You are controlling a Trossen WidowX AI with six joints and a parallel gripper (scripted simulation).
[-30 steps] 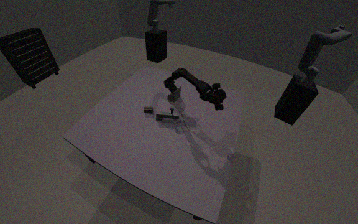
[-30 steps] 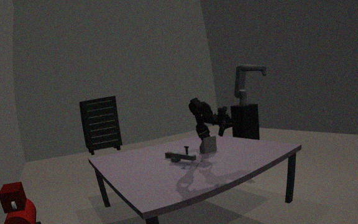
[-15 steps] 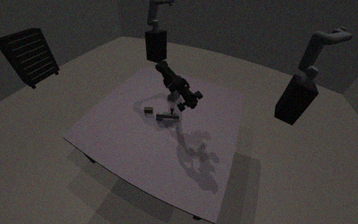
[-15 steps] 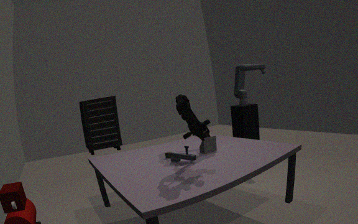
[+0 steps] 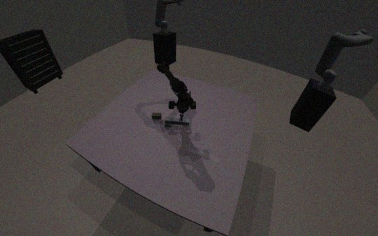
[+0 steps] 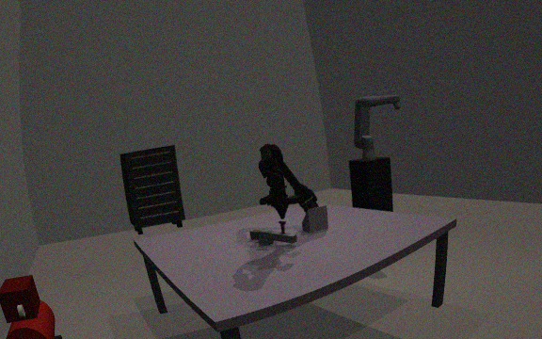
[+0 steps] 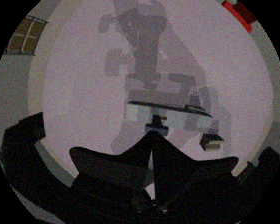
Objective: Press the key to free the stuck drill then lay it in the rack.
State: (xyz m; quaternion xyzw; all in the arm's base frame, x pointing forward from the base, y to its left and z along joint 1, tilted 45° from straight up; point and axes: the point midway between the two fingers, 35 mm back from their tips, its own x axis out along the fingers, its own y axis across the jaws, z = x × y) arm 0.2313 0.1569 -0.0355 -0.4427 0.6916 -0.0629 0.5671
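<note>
A long, low bar-shaped block [image 5: 176, 122] [image 6: 272, 236] [image 7: 181, 119] sits on the table. A small dark upright peg with a wider, bluish head [image 6: 282, 228] [image 7: 156, 130] stands at it; whether this is the drill or the key I cannot tell. My gripper [image 5: 181, 113] [image 6: 282, 217] [image 7: 152, 133] is shut and empty, pointing down, with its tips just over the peg's head; contact is unclear. A small dark part [image 5: 168, 125] [image 6: 265, 242] shows low at the bar's side. A small striped box [image 5: 156, 116] [image 7: 211, 142] stands beyond one end of the bar; I cannot tell if it is the rack.
A grey upright panel [image 6: 315, 219] stands on the table [image 5: 126, 151] [image 6: 346, 254] near my arm's base. Off the table are a dark slatted unit [image 5: 33, 60] [image 6: 153, 185], pedestals with other arms [image 5: 313, 105] [image 6: 371, 184], and a red machine [image 6: 19, 301].
</note>
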